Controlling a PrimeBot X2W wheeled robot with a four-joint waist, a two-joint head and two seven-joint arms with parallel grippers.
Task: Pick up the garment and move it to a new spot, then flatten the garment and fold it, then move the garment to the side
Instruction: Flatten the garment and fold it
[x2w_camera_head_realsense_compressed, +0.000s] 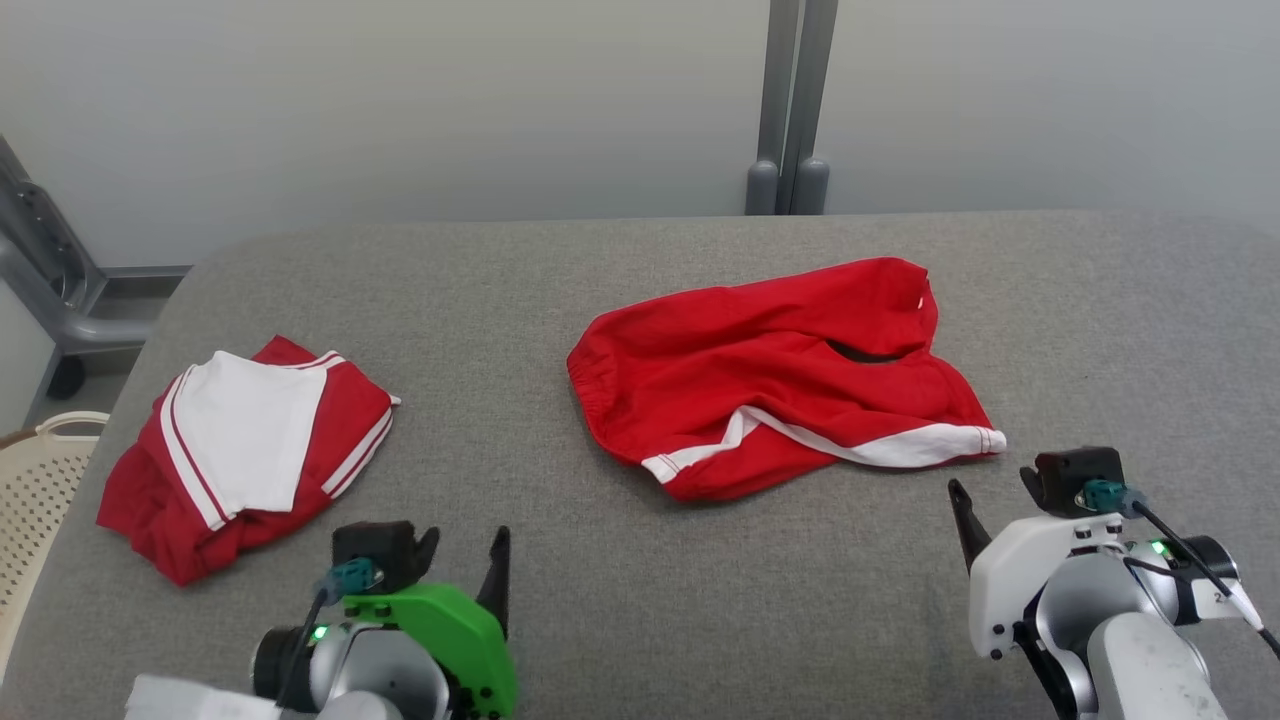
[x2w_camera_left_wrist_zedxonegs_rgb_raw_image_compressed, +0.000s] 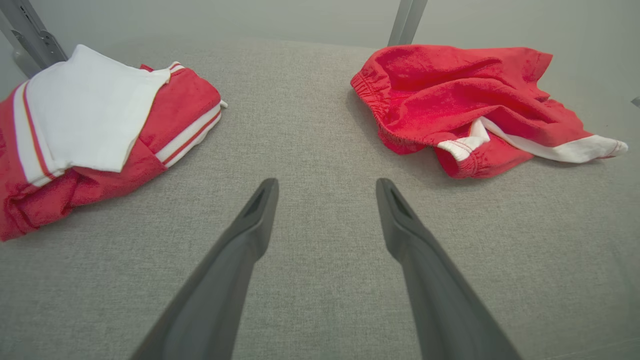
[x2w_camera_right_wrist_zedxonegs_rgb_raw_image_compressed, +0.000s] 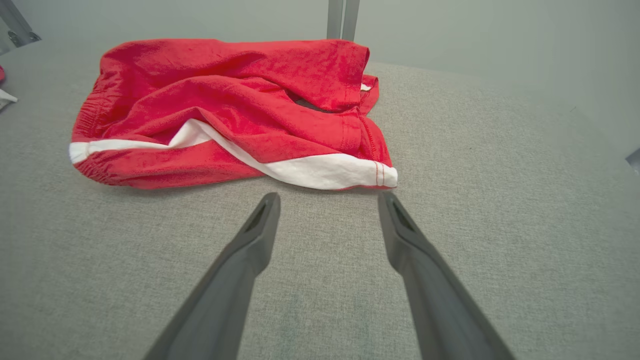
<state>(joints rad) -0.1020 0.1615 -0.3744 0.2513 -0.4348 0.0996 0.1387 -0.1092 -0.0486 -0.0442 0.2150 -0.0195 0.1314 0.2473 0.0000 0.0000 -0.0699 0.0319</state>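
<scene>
Head view: red shorts (x2w_camera_head_realsense_compressed: 780, 375) lie crumpled on the bench (x2w_camera_head_realsense_compressed: 560, 600); folded pair (x2w_camera_head_realsense_compressed: 245, 450) far left.
Left jaws: spread wide, empty.
Right jaws: spread wide, empty, near the shorts' white hem.

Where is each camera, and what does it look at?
Head view: on the head, looking down at the grey table; left gripper and right gripper show, open.
Left wrist view: on the left wrist, looking along its fingers between the folded garment and red shorts.
Right wrist view: on the right wrist, fingers facing the red shorts.
Shared: both wrist views see the red shorts.
</scene>
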